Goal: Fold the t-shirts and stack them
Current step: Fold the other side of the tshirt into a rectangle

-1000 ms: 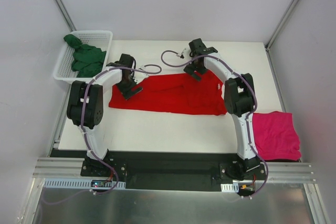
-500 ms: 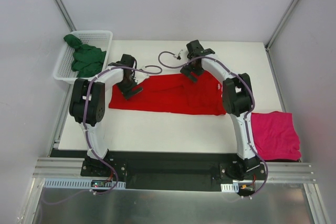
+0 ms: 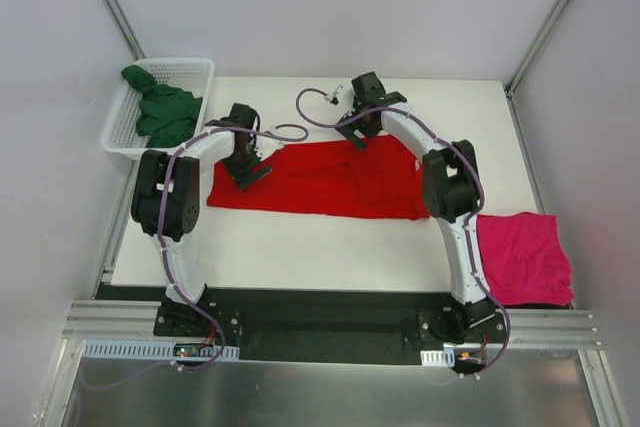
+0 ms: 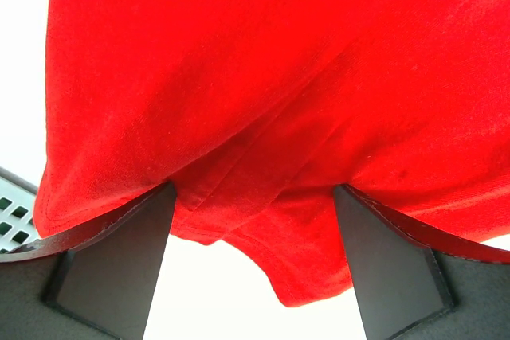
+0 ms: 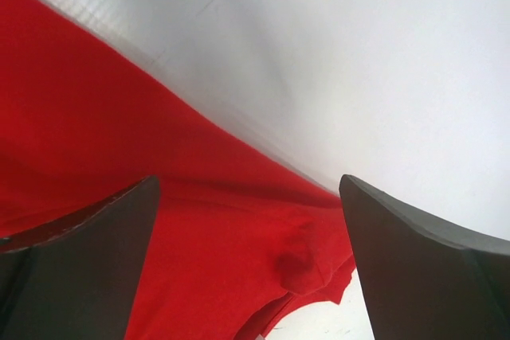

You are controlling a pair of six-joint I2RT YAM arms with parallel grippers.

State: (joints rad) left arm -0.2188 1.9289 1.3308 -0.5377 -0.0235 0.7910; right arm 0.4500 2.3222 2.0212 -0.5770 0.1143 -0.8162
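The white desk [image 3: 300,247] is sitting inside a plain white-walled enclosure, its surface smooth and bare-looking around the cloth. The red t-shirt [image 3: 320,185] is lying flat across the middle of the desk, its long axis running left to right. The magenta t-shirt [image 3: 525,259] is resting folded at the near right corner. The green t-shirt [image 3: 165,114] is lying bunched in the white mesh basket [image 3: 196,68] at the far left.

The left tool [image 3: 247,169] is hanging over the red shirt's left end. Its wrist view is showing what the overhead view is not: fingers [image 4: 119,252] standing wide apart, loose cloth bulging between them, nothing clamped. The right tool [image 3: 355,135] is hovering at the shirt's far edge, jaws fully spread and gripping nothing, with a wrinkled hem and bare desk beneath.
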